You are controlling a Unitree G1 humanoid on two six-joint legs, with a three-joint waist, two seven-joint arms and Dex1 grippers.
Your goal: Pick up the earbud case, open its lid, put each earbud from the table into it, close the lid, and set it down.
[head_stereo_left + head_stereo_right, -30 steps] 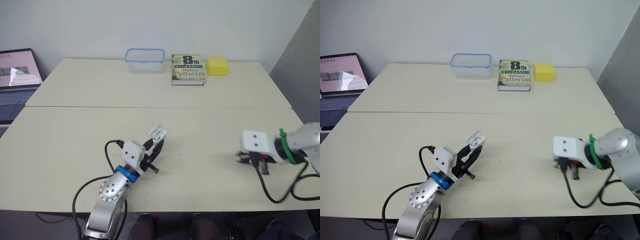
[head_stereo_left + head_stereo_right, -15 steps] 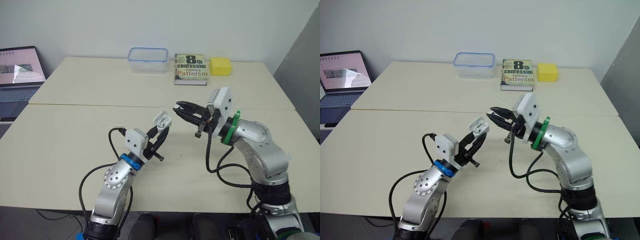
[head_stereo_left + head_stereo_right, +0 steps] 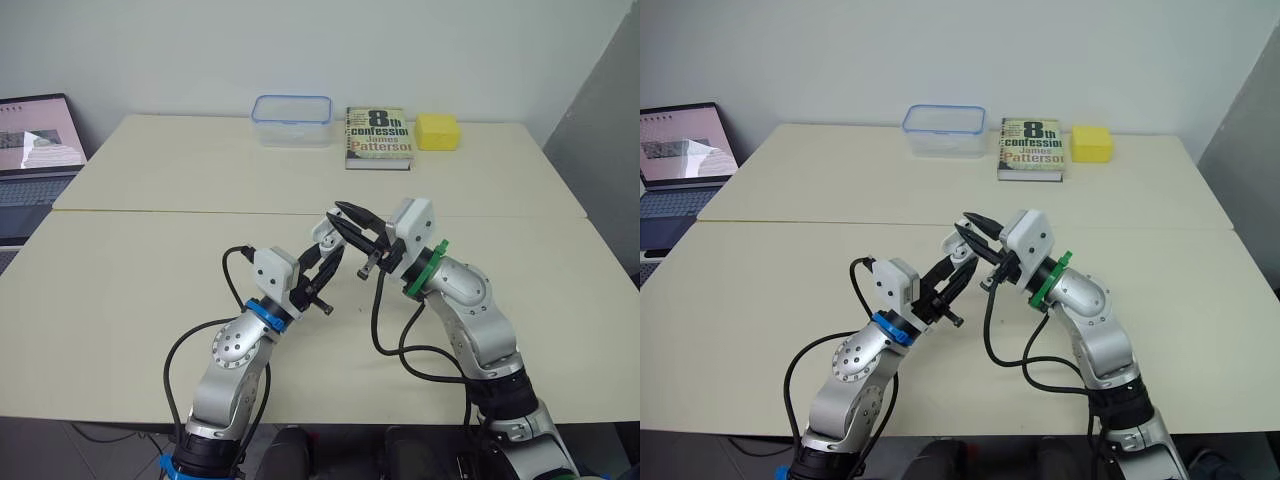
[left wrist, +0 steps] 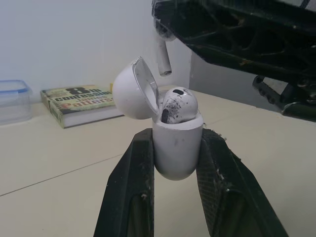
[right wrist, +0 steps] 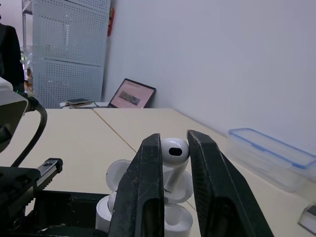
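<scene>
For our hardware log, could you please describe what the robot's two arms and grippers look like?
Both arms are silver metal with rounded joints. The left arm wears a blue ring at the wrist, the right arm a green ring. Each wrist carries a white block and a looping black cable. The left gripper and right gripper each have two black tapering fingers.

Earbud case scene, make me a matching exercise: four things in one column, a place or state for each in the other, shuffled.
1 earbud case
2 loose earbud
3 book
4 laptop

A pinched in right gripper
B beyond the table's left edge
C in left gripper, lid open
D between clear container and yellow block

Pairs: 1-C, 2-A, 3-D, 4-B
</scene>
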